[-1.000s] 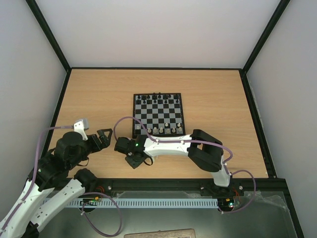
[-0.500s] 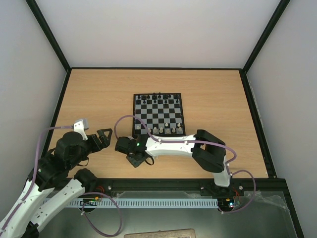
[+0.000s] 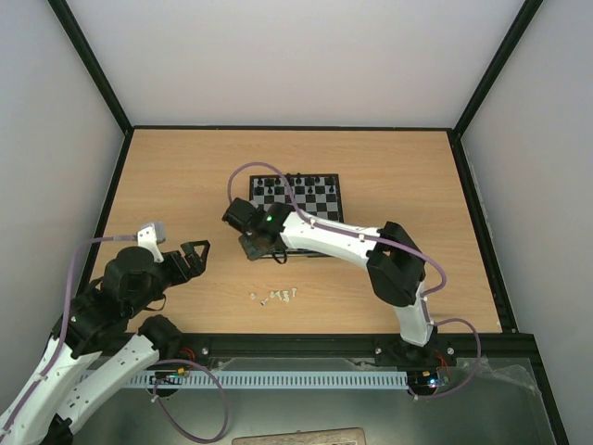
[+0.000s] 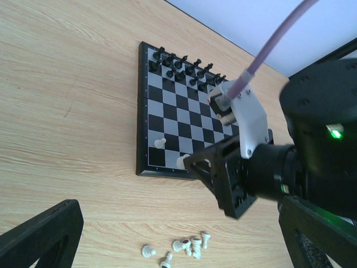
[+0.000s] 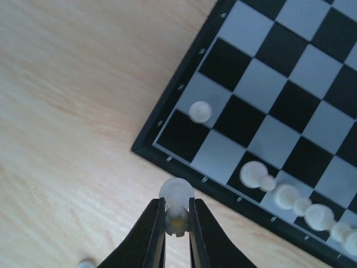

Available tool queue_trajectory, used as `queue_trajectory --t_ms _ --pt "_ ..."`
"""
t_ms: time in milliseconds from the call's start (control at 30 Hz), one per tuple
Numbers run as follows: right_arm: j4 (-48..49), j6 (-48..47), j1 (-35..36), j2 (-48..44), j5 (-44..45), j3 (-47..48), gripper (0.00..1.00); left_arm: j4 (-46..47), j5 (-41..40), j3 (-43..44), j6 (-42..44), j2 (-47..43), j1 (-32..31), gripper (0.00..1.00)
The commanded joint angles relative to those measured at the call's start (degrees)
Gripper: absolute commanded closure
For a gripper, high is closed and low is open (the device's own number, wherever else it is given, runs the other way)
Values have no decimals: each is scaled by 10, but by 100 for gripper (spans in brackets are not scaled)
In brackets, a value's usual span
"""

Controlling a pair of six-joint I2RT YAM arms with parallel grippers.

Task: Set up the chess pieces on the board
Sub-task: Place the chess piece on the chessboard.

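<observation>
The board [image 3: 315, 199] lies mid-table; it also shows in the left wrist view [image 4: 146, 128] and the right wrist view [image 5: 262, 106]. My right gripper [image 3: 260, 248] hangs over the board's near-left corner, shut on a white chess piece [image 5: 177, 205] held just outside the border. Several white pieces stand on the near rows [image 5: 254, 174], one pawn [image 5: 199, 111] a row further in. Several loose white pieces [image 3: 276, 297] lie on the table in front of the board, also in the left wrist view [image 4: 192, 245]. My left gripper [image 3: 193, 255] is open and empty at the left.
Black pieces [image 3: 295, 182] line the board's far rows. Black frame rails [image 3: 116, 199] edge the wooden table left, right and back. The right arm [image 3: 343, 243] stretches across the board's near side.
My right gripper has lifted a white piece from the loose group and carried it back toward the board's near-left corner, uncovering the remaining loose pieces. The left arm has not moved.
</observation>
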Motion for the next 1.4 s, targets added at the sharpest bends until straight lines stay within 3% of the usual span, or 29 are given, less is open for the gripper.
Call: queue_trajectory --t_ms 0,1133,1367 --pt "-32 -20 -19 37 -6 29 90 -1 -9 -3 8 -8 -2 1" --pt "-30 -38 -51 127 -27 85 89 -1 -16 -3 13 -5 -2 1" --pt "-32 -40 -52 128 -28 88 81 3 -15 -5 14 -1 -2 1"
